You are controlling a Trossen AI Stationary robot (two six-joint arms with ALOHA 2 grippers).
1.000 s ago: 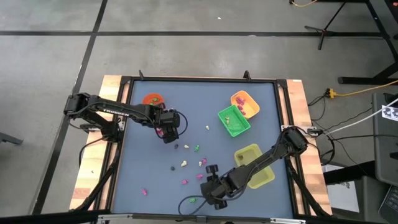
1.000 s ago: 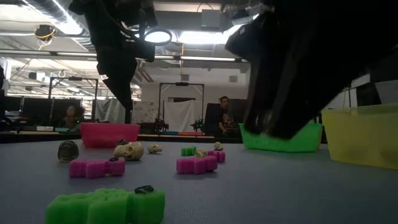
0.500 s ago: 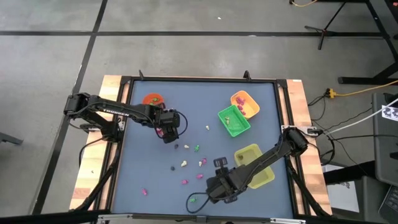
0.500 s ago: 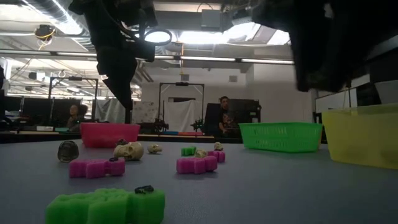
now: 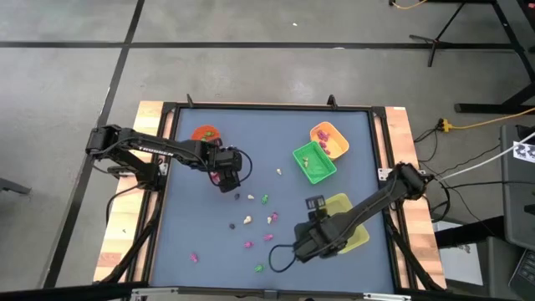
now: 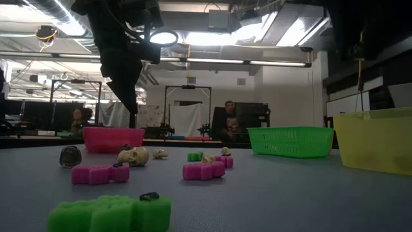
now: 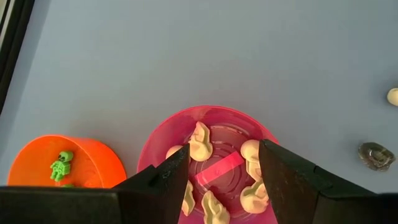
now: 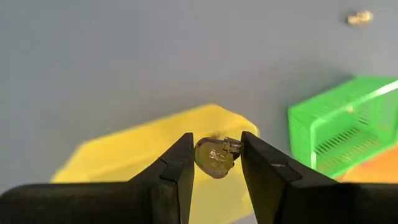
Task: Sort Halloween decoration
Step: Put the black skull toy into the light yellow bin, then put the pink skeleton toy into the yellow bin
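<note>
dark trinket (image 8: 214, 156) sits clenched in your right pincer (image 5: 303, 244), lower centre of the high view, beside the yellow tray (image 5: 349, 209), likely its bin. your left pincer (image 5: 226, 170) hangs released above the pink cup (image 7: 214, 168) of cream pieces. loose trinkets (image 5: 248, 221) wait mid-desk (image 5: 251, 117).

the text "TROSSEN" seems readable on your left arm in the high view.
</note>
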